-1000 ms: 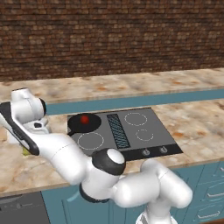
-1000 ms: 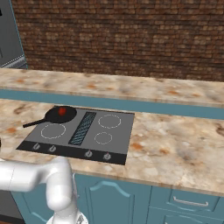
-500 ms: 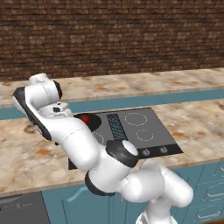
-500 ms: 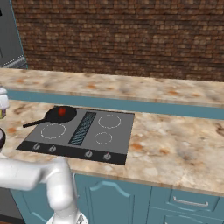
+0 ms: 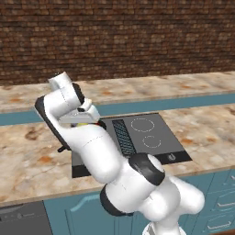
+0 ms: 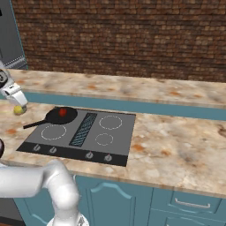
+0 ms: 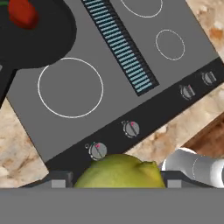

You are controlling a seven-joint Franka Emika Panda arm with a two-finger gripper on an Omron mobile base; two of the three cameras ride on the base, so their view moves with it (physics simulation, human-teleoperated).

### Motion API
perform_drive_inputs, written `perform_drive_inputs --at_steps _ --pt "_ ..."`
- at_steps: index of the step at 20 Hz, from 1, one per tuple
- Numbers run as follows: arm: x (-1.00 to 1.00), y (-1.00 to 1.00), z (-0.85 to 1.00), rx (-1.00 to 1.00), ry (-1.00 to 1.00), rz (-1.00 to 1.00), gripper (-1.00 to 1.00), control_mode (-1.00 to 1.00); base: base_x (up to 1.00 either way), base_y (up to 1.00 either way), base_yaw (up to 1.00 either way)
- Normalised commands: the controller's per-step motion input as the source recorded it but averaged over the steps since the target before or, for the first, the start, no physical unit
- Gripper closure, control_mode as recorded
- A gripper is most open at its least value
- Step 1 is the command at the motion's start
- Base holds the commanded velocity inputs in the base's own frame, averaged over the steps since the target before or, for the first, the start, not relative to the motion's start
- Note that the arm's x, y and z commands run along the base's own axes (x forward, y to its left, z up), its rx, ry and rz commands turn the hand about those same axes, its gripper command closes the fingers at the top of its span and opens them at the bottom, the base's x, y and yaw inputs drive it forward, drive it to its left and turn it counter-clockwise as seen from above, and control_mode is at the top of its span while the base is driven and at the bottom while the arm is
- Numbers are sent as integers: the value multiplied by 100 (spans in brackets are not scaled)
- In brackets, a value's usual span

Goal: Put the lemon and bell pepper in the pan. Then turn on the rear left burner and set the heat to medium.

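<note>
My gripper [image 7: 117, 183] is shut on the yellow-green lemon [image 7: 119, 169], which hangs in the air above the cooktop's front edge in the hand view. From the right base view the gripper [image 6: 16, 104] hovers left of the stove with the lemon [image 6: 18, 110] under it. The black pan [image 6: 62, 115] sits on the cooktop's rear left and covers that burner. The red bell pepper [image 6: 62, 112] lies inside it. The hand view shows the pan [image 7: 41, 41] and bell pepper [image 7: 22, 13] at top left. In the left base view the lemon [image 5: 82, 123] peeks out below the hand.
The dark cooktop [image 6: 90, 134] has three white rings, a blue centre grille [image 7: 120, 43] and several knobs [image 7: 97, 150] along its front strip. Speckled counter [image 6: 176, 150] stretches to the right. A brick wall stands behind. The pan handle [image 6: 34, 124] points left.
The arm has swung from the far left of the counter toward the cooktop, carrying the lemon with it. Pan and bell pepper have stayed put.
</note>
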Motion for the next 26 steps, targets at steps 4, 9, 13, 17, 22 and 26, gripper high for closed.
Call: perform_drive_inputs --at_steps 4,9,13,17,22,26 --pt "100 -66 -6 41 -2 -2 100 -100 0 0 0" --pt "98 -49 -37 19 -3 7 100 -100 0 0 0" --pt "100 -10 -9 1 7 7 100 -100 0 0 0" --pt "86 0 0 -1 14 0 100 -100 0 0 0" --pt "40 0 -1 -2 6 0 100 -100 0 0 0" --pt "63 5 -17 -4 3 0 100 -100 0 0 0"
